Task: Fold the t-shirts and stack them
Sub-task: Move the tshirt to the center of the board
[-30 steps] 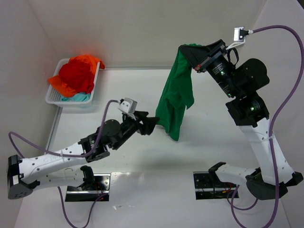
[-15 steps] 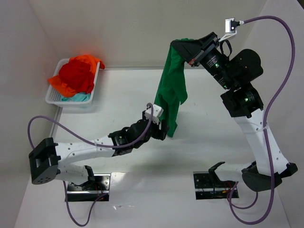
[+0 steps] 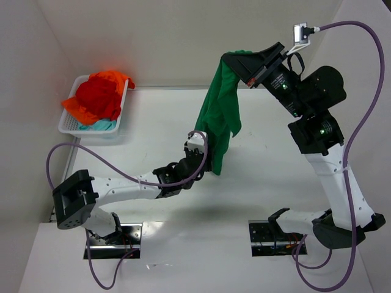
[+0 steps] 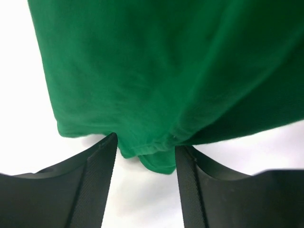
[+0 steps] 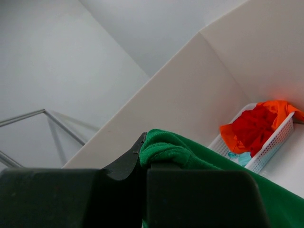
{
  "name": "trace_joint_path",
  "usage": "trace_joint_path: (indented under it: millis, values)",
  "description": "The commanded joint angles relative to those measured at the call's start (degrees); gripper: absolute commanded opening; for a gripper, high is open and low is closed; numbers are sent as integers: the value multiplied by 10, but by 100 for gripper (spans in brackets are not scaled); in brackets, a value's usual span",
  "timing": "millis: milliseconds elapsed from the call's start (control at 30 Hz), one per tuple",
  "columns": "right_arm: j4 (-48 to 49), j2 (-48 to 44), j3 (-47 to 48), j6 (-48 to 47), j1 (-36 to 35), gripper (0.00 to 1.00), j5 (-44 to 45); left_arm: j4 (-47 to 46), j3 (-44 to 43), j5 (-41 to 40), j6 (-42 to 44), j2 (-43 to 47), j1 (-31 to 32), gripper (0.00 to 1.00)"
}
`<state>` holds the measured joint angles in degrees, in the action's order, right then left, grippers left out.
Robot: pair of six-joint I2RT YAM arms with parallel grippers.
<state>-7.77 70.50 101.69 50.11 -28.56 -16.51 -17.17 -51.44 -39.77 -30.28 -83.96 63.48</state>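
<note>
Green t-shirt point(image 3: 220, 116) aloft, right arm point(image 3: 317, 131) high

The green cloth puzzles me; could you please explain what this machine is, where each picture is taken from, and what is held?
Two robot arms are bolted to a table, each with a two-finger gripper. The wide picture looks down from above; the other two come from wrist cameras. The right gripper is shut on the green t-shirt, which hangs from it. The left gripper is open, its fingers either side of the shirt's lower edge. A white basket holds red, orange and teal shirts.
</note>
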Motion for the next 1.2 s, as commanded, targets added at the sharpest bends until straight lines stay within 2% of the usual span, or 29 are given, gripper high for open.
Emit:
trace_joint_path:
  millis: [0,167,567,700,733,833,867,933,1100,1167]
  values:
    - [37,-21,33,6,0,0,-8,-20,-16,-65,-34,-6,2,58]
    - [37,-21,39,6,0,0,-8,-47,-10,-16,-15,-17,2,63]
    - [26,-26,62,5,0,0,-9,-52,13,-42,-21,-54,2,64]
    - [32,-26,62,10,0,0,-9,-52,-9,-47,-27,-83,2,52]
    - [32,-26,62,10,0,0,-9,-59,-9,-42,-27,-83,2,41]
    - [32,-26,62,10,0,0,-9,-64,-9,-29,-39,-88,2,25]
    - [32,-26,62,10,0,0,-9,-64,-9,-22,-39,-88,2,12]
    - [32,-32,62,5,0,0,3,-70,-2,-22,-45,-73,2,0]
    - [13,-32,51,-13,0,0,31,-78,34,-22,-50,-3,2,0]
    - [13,-32,38,-19,0,0,49,-48,44,-32,-58,26,2,0]
